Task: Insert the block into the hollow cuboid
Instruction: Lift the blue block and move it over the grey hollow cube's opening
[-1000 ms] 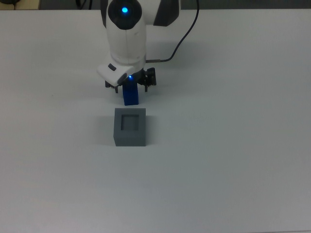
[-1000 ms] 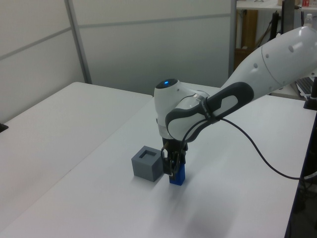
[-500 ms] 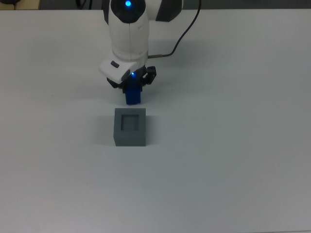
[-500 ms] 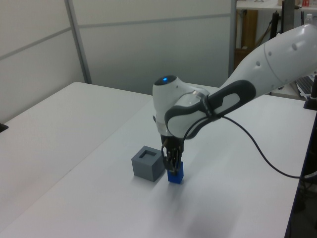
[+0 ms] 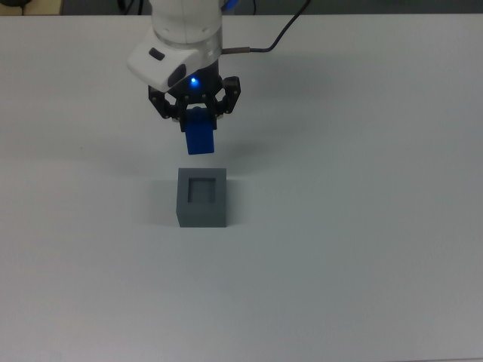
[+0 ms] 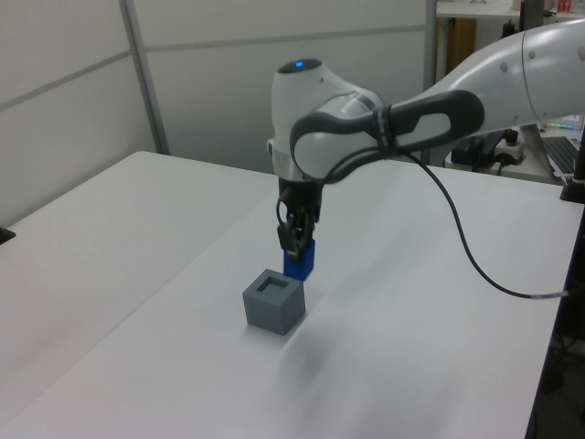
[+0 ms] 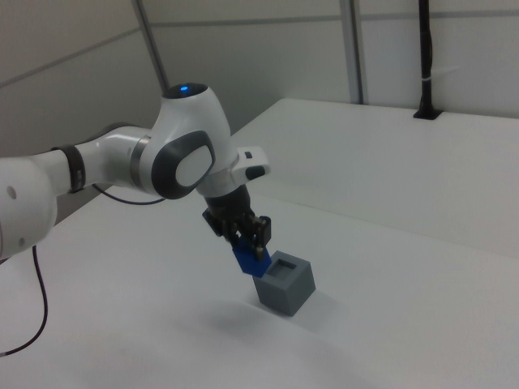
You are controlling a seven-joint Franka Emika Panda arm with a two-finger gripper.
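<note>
The white arm reaches in from the far edge of the worktop [image 5: 362, 286] in the top view, its wrist bent downward with a blue light glowing on it. The pincer [image 5: 198, 128] [image 6: 294, 251] [image 7: 247, 247] hangs clear above the worktop, fingers clamped on the block [image 5: 200, 136] [image 6: 299, 261] [image 7: 248, 258].

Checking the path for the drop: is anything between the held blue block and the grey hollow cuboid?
Nothing. In the top view only bare white table separates the block, held in the gripper, from the hollow cuboid; the left view agrees.
</note>
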